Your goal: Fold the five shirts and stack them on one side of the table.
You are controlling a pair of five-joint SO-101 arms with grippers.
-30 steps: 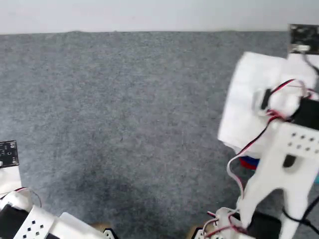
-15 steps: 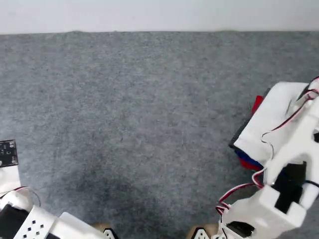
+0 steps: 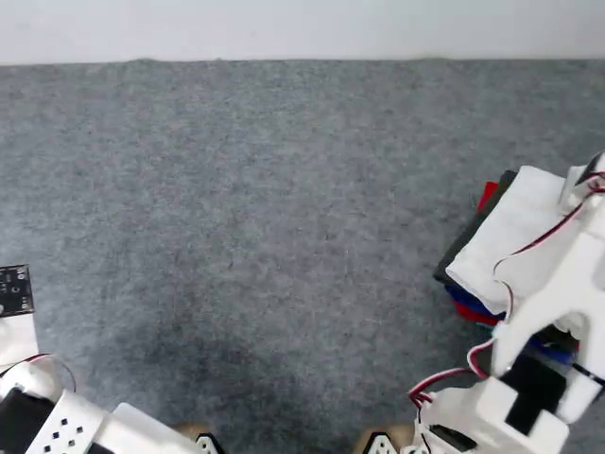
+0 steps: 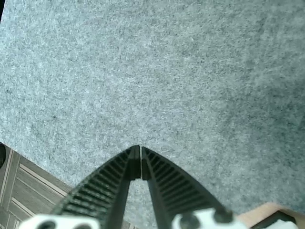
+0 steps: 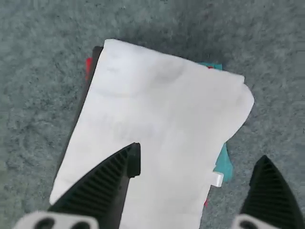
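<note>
High view, near left corner: left arm [image 3: 66, 421], white body with red and black wires; a small dark circuit board [image 3: 14, 289] sits just beyond it at the left edge.
left gripper [image 4: 141, 157]: black ribbed jaws pressed together tip to tip, nothing between them, above bare mat; a strip of wooden floor [image 4: 19, 183] shows past the mat's edge.
mat [image 3: 265, 189]: grey, felt-like, covers the table; a pale wall [image 3: 284, 28] runs along the far side.
stack of shirts [image 3: 492, 246]: right side of the table, close to the right edge, lying flat on the mat.
white shirt [image 5: 157, 129]: top of the stack, folded to a rough rectangle set askew; smooth with faint creases, and a small white tag at one edge.
layers beneath: dark shirt [image 3: 468, 236] peeks out along the left side, red shirt [image 3: 486, 196] at the far left corner, blue shirt [image 3: 465, 299] at the near left corner; a teal edge [image 5: 222, 160] shows in the right wrist view.
right arm [image 3: 544, 359]: white, over the near right part of the stack, hiding that part.
right gripper [image 5: 200, 162]: jaws spread wide above the white shirt, gripping nothing.
</note>
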